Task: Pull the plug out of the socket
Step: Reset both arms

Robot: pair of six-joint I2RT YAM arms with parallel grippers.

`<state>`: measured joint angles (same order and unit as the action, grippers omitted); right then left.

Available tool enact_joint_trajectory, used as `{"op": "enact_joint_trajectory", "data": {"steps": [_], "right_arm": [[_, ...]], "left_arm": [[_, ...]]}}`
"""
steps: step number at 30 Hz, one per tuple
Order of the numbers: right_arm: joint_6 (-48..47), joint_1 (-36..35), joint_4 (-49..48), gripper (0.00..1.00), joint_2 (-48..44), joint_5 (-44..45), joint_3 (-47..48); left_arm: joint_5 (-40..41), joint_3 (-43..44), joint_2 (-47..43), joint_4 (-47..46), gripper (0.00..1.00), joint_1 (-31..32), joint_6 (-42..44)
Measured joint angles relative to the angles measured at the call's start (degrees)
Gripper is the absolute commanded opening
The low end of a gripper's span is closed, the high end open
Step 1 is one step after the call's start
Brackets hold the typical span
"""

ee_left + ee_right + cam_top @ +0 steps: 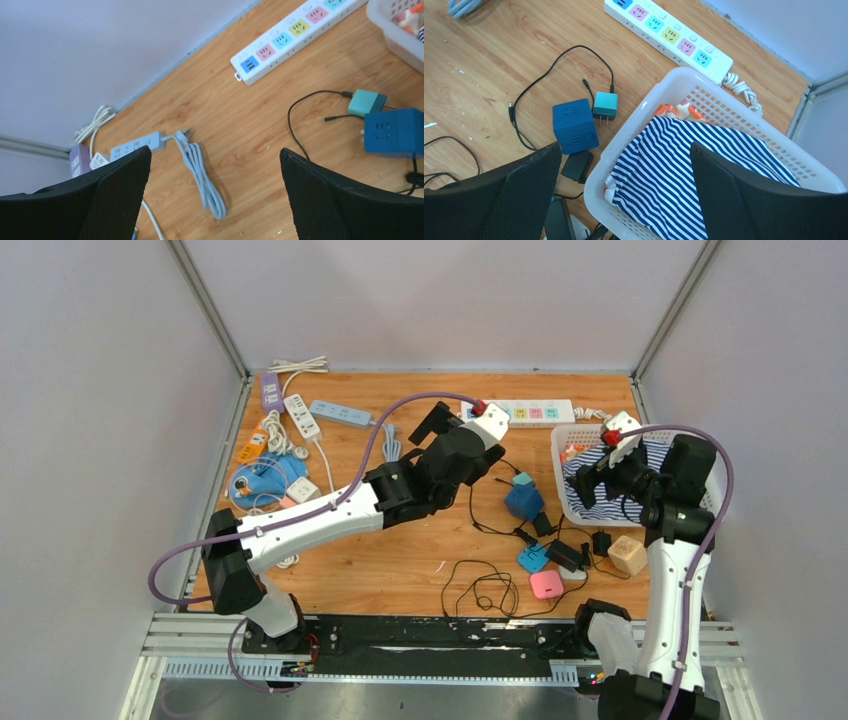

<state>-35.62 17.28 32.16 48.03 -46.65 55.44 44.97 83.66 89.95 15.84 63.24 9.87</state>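
A dark blue cube socket (574, 125) sits on the wooden table left of the basket, also in the top view (523, 501) and the left wrist view (395, 131). A small teal plug (605, 105) with a thin black cable lies right beside it, its metal prongs showing, and appears out of the cube (367, 101). My right gripper (626, 145) is open and empty, hovering over the basket's near-left corner, to the right of the cube. Farther left, my left gripper (215, 152) hangs open and empty above bare table.
A white basket (659, 92) holds a blue-striped cloth (684, 165). A long white power strip (520, 412) lies at the back. A light blue strip with a coiled cord (202, 172) lies to the left of the left gripper. Black adapters (577, 165), loose cables, a pink box (546, 584) and a wooden block (628, 554) sit nearby.
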Motion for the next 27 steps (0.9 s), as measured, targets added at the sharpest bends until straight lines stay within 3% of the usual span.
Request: {"op": "enact_joint_trajectory", "data": {"steps": [12, 22, 27], "right_arm": [[0.74, 7.37, -2.58, 1.0, 1.99, -3.5, -4.52], [1.05, 10.82, -4.26, 1.0, 1.75, -6.86, -5.79], [1.49, 11.76, -4.48, 1.0, 1.75, -7.37, -5.84]], "left_arm": [[-9.25, -8.15, -2.75, -5.18, 1.0, 0.0, 3.72], [-17.66, -15.39, -14.34, -10.12, 1.0, -0.81, 3.58], [-19.21, -15.82, -12.87, -10.6, 1.0, -2.23, 3.43]]}}
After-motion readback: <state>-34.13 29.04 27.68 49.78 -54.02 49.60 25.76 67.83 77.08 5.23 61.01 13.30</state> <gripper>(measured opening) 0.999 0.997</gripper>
